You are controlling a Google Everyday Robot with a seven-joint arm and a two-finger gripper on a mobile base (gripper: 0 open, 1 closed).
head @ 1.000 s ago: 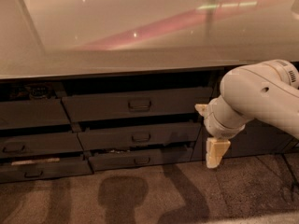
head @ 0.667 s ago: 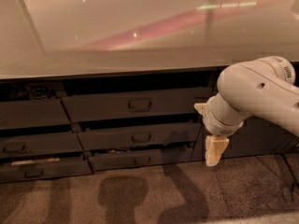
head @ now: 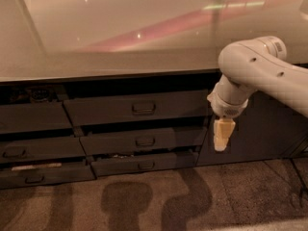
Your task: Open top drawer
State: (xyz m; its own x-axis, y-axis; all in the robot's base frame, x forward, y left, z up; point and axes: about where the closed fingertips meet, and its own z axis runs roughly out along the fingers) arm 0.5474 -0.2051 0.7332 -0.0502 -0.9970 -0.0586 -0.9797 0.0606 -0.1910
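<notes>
The end effector [head: 224, 134] hangs pointing down below the counter [head: 120, 64] edge. Whether it is open or closed cannot be told, and nothing shows in its hold. The top drawer [head: 110, 110] sits just to its left, slightly higher, apart from it.

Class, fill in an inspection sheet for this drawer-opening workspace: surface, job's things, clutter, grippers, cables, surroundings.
Surface: pale glossy countertop, streaked with reflections.
Job's things: top drawer, dark grey; nothing touches its bar handle; how far out it sits cannot be told.
Clutter: pale strip in the gap above the lower left drawer; unclear objects in the dark gap at upper left.
Grippers: gripper points down, right of the drawers, in front of the dark cabinet panel, apart from the handle.
Cables: nothing seen.
Surroundings: narrower drawers below; carpet with shadows.
</notes>
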